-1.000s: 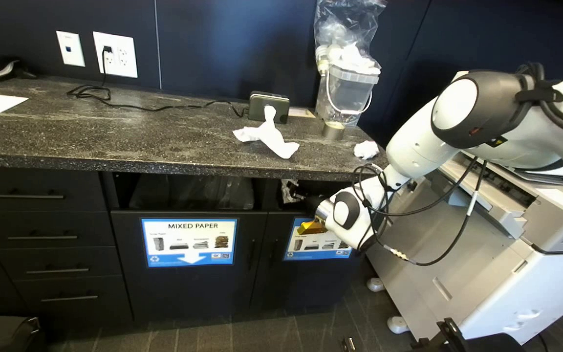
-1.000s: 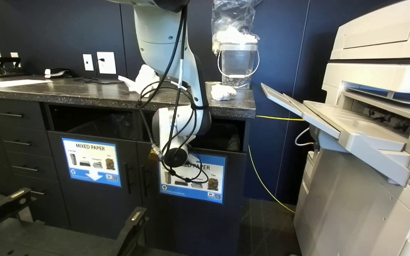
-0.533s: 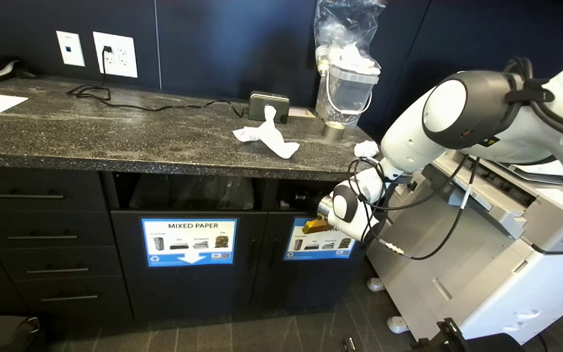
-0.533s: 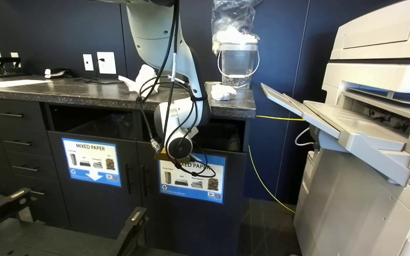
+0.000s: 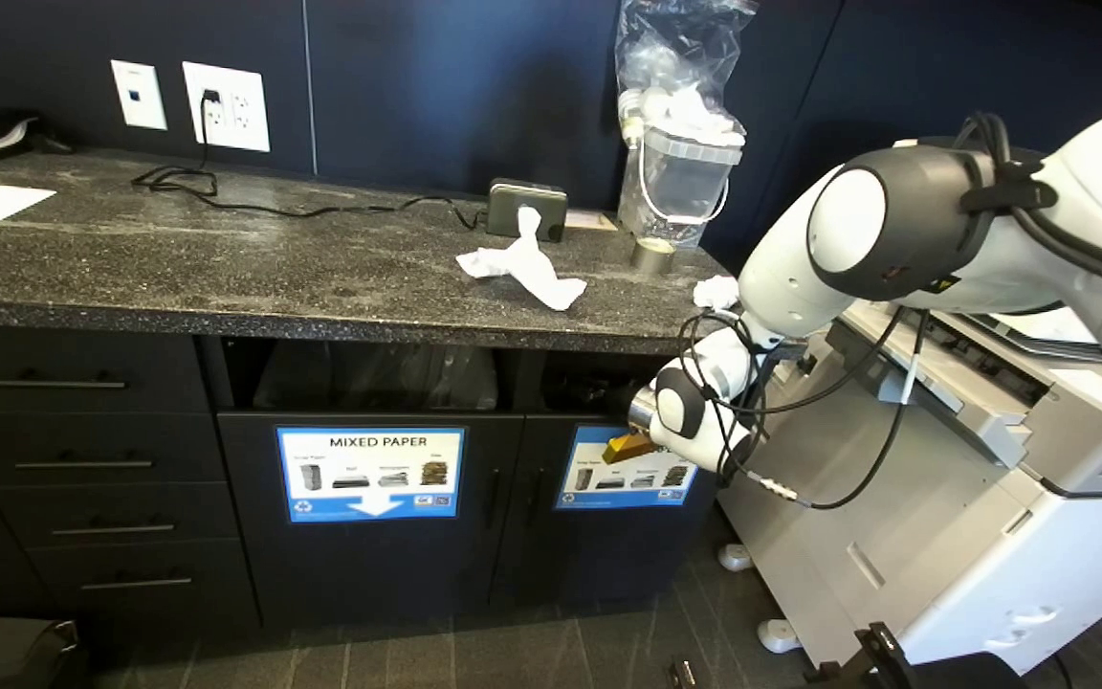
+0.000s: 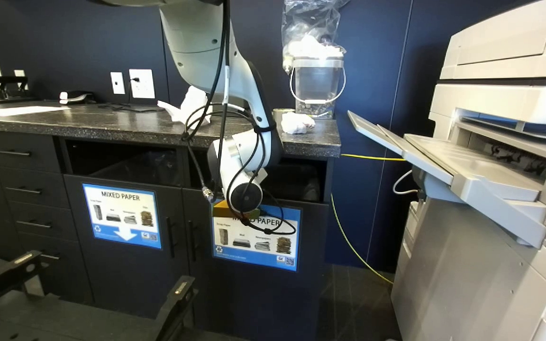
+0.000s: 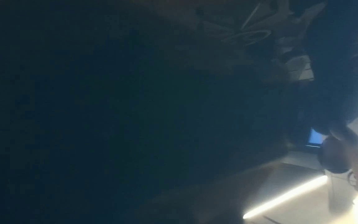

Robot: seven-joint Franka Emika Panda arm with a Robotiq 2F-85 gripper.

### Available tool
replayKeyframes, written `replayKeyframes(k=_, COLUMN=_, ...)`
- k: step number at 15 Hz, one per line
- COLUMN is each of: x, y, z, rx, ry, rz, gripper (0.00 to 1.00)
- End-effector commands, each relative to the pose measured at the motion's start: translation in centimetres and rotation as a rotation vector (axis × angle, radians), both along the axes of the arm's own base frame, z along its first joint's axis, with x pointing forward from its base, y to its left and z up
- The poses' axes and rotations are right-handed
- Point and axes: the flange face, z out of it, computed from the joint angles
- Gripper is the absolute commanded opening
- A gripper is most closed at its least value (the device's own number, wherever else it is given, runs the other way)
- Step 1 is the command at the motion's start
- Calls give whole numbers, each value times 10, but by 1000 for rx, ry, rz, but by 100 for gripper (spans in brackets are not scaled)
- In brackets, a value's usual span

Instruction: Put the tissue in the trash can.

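Observation:
On the countertop lie a draped white tissue (image 5: 527,268) and, nearer the corner, a crumpled white one (image 6: 296,122). The right-hand dark cabinet bin, which I take for the trash can (image 5: 599,560), has a wide slot above a blue-and-white label that the arm partly covers. Into that slot reaches my gripper (image 5: 599,389), under the counter. In the exterior views it is a dark shape against the dark opening, its fingers indistinct and no tissue visible at it. The wrist view is mostly dark and shows no fingers, so whether anything sits between them is hidden.
To the left stands a like bin (image 5: 360,569) labelled MIXED PAPER. The counter's front edge (image 5: 369,331) overhangs the slots. A grey printer (image 6: 472,284) stands to the right; a see-through bucket (image 6: 318,83) is on the counter. Chair arms (image 6: 176,303) are in front.
The wrist has shifted a little to the right in both exterior views, while the upper arm moved left. A pale crinkled thing at the slot one second ago no longer shows.

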Motion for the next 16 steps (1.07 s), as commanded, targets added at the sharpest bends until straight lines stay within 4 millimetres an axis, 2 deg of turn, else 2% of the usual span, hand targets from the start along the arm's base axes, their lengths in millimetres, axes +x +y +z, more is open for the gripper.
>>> replayKeyframes(k=1, x=33, y=-21, z=41, rx=-78, ry=-53, rz=-10, gripper=100)
replayKeyframes(k=8, x=22, y=-44, z=49, rx=-114, ry=-3, rz=-52, gripper=100)
replayKeyframes(k=12, x=13, y=-74, z=62, rx=-157, ry=19, rz=-93, gripper=100)
replayKeyframes(k=13, x=-6, y=-61, z=63, rx=-192, ry=26, rz=-100, gripper=100)
replayKeyframes(k=14, x=12, y=-96, z=69, rx=-190, ry=49, rz=-129, gripper=100)
replayKeyframes(k=16, x=5, y=-104, z=72, rx=-195, ry=98, rz=-173, gripper=100)
